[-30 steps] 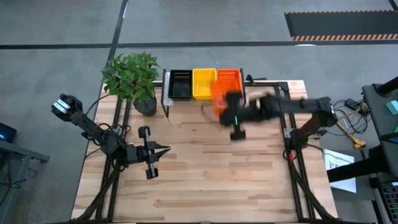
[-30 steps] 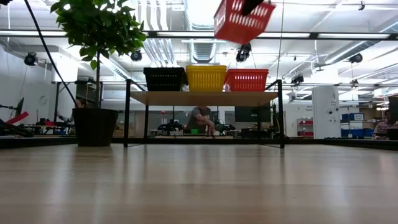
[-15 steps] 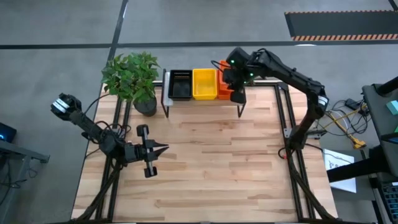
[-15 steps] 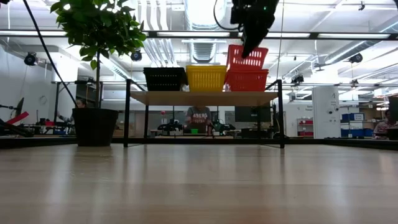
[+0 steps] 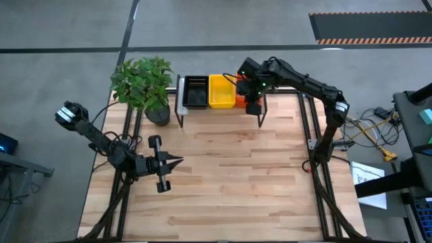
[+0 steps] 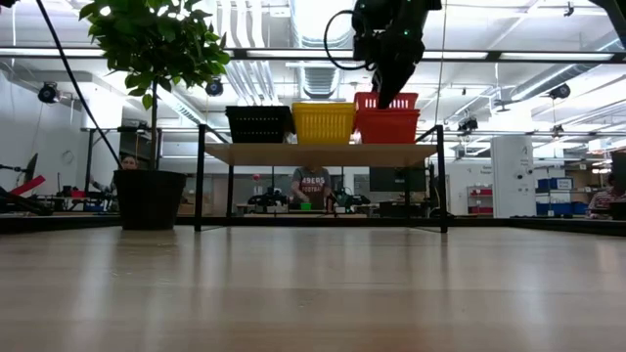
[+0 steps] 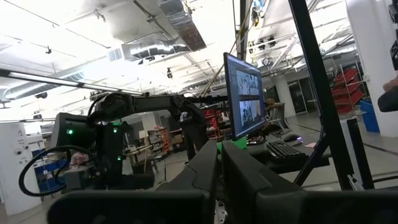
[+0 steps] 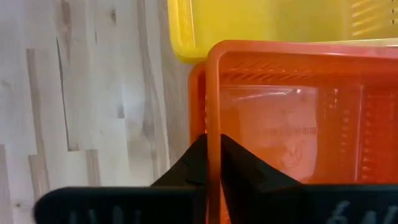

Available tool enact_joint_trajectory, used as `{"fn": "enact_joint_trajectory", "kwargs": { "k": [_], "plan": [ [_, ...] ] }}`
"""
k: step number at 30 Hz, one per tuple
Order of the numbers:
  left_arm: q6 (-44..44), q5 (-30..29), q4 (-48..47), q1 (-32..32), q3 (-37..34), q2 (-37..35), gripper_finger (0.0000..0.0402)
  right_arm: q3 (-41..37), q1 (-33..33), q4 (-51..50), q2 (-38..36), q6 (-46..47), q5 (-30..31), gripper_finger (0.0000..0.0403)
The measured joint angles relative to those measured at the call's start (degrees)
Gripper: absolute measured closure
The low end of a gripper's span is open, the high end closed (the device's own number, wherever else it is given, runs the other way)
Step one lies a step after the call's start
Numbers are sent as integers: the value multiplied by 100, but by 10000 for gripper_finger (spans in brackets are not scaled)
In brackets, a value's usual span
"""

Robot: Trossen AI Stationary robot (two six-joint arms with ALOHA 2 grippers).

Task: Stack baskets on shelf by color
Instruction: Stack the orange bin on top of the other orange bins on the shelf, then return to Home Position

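Note:
The shelf point(image 6: 318, 154) stands at the table's far edge and carries three stacks of baskets: black point(image 5: 196, 92), yellow point(image 5: 221, 90) and orange point(image 6: 387, 127) on its right end. My right gripper point(image 8: 213, 140) hangs above the orange stack, fingers pointing down, shut on the top orange basket point(image 8: 280, 124). That basket sits nested in the orange one below, its rim point(image 6: 386, 100) showing a little higher. My left gripper point(image 5: 179, 161) waits shut over the table's left near part, holding nothing. My right gripper pinches the top orange basket's near wall at its rim point(image 8: 213, 93), close to the corner beside the yellow basket. One finger point(image 8: 239, 171) is inside the basket and one point(image 8: 189, 168) outside. The fingers come from above, pointing down. The basket sits level, nested in the orange stack.
A potted plant point(image 5: 145, 84) stands at the table's far left, beside the shelf. The wide wooden table point(image 5: 229, 182) stretches in front of the shelf. In the low view a person point(image 6: 311, 184) shows in the room behind, under the shelf board.
My right gripper has carried the orange basket from high over the table toward the far edge, to the shelf's right end, and has come down. The basket was tilted in the air; now it is level and nested in the orange stack.

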Motion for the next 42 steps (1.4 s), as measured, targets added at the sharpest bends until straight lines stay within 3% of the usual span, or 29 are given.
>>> {"fn": "enact_joint_trajectory", "kwargs": {
  "k": [11, 16, 21, 24, 36, 42],
  "plan": [
    [-26, -12, -149, 2, -4, 27, 394, 96, 12, -55, -58, 159, -9, 270],
    [-127, -21, -146, 2, -4, 66, 394, 101, 43, -280, -417, 358, -195, 254],
    [-580, -23, -254, 2, -6, 279, 394, -273, 209, -153, -1006, 473, -972, 259],
    [-969, -23, -277, 2, -9, 512, 394, -883, 516, 447, -1538, 487, -1220, 270],
    [-2271, -20, -266, 2, -11, 1428, 394, -4444, 2230, 4265, -3825, 888, -1206, 331],
    [-2323, -94, -244, 9, -11, 1583, 394, -6033, 2726, 6356, -4536, 935, -1207, 362]
  ]
}}
